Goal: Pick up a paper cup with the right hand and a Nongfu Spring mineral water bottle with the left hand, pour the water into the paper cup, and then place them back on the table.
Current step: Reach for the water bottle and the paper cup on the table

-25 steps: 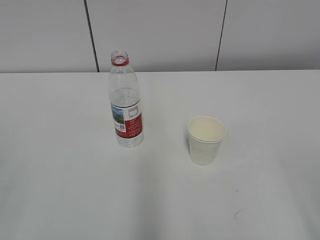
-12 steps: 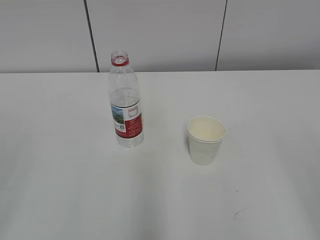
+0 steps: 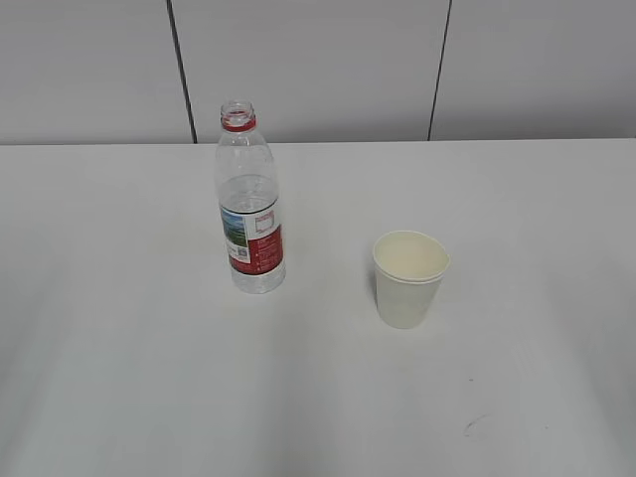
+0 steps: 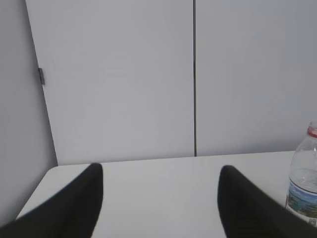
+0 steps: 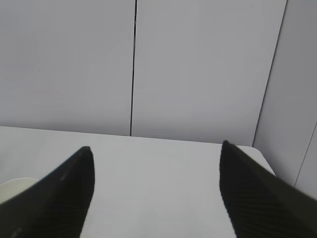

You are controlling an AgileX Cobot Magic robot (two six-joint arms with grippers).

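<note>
Standing upright and uncapped on the white surface [image 3: 119,348], the bottle [image 3: 249,204], about two-thirds full of water [image 3: 248,194], judging by the level above the label. To the right of the bottle and a little nearer the camera, well apart from it, the cup [image 3: 409,278], upright too, seemingly dry inside.

No arm visible in the exterior view. In the left wrist view, left jaws [image 4: 159,198] spread wide and grasping nothing, with the bottle [image 4: 303,183] only at the right edge of the picture, beyond the right finger and not between the two. In the right wrist view, right jaws [image 5: 156,191] spread wide and grasping nothing as well, with just a slice of the cup rim [image 5: 15,187] at the lower left, outside the left finger.

Nothing of the task done yet, by the look of it: no pick-up, no pouring. Left to do: lining each hand up with its thing, closing, lifting, tilting the bottle over the cup, then setting both back on the surface.
</note>
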